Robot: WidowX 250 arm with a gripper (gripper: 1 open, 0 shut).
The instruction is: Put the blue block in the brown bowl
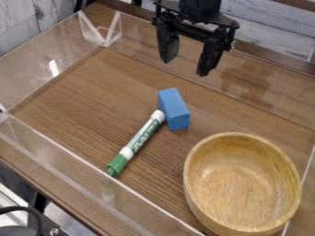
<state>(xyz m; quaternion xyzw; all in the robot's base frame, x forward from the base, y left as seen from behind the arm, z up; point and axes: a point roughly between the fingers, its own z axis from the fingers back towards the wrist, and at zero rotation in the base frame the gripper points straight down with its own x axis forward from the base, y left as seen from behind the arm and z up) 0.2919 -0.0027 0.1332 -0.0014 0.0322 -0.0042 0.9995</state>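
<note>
One block to bowl: pending; we see the blue block (175, 109) mid-bench, outside the brown bowl (242, 182)
End effector (190, 63): open, nothing gripped
Left: grasp, carry, release

Blue block (174, 109): small, plain matte blue, rectangular, longer than wide, lying flat on the wood surface, long side running roughly from the back of the view toward the front, slightly slanted. Sits out in the open, outside the bowl, apart from it. Brown bowl (242, 183): big, round, shallow, light-brown wood look, rim pale, upright, opening facing up. Nothing inside. Lies at lower right of the view, closer to the camera than block, several times wider.
</note>
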